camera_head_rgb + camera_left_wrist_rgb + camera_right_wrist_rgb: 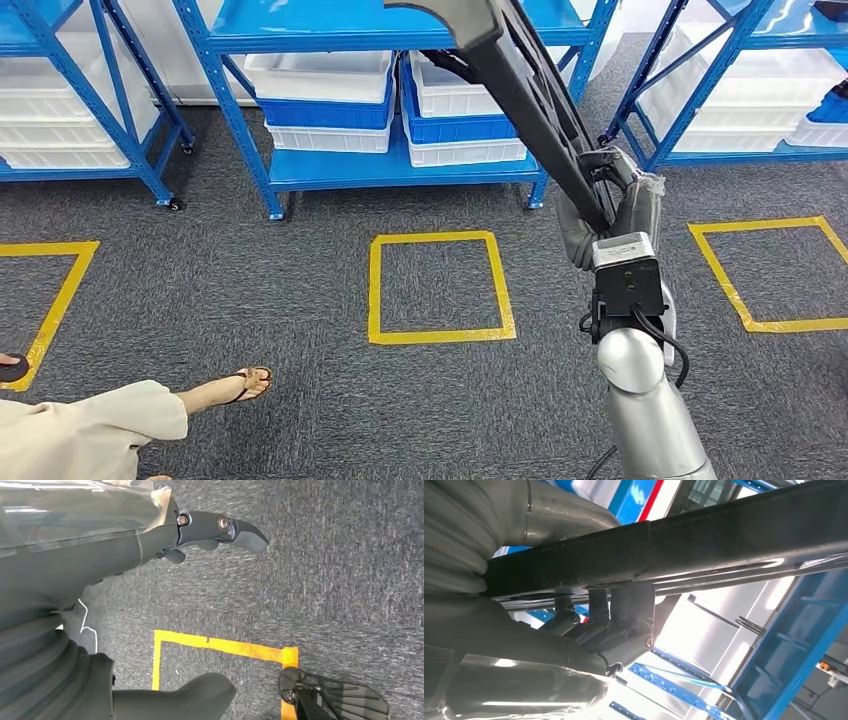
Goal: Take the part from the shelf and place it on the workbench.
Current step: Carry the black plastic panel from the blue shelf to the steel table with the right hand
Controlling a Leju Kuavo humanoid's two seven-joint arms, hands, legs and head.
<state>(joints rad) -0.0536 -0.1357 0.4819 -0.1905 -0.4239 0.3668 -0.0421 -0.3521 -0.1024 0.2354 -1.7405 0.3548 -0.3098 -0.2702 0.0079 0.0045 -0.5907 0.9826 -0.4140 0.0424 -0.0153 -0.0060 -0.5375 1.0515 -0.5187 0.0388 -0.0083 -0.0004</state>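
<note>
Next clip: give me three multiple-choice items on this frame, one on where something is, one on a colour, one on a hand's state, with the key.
1. Where is the long black part?
A. On the carpet
B. In the right hand
C. In a white bin

2. What colour are the taped squares on the carpet?
A. Yellow
B. Red
C. White

3. What is the left hand doing?
A. Gripping the part
B. Holding a bin
C. Holding nothing

Key: 1 B, dark fingers wrap the part in the right wrist view; 2 A, the outlines are yellow on grey carpet; 3 C, only carpet lies between the fingers and thumb.

Head camera looks down at carpet (300, 300); wrist cameras sit close behind hands.
</note>
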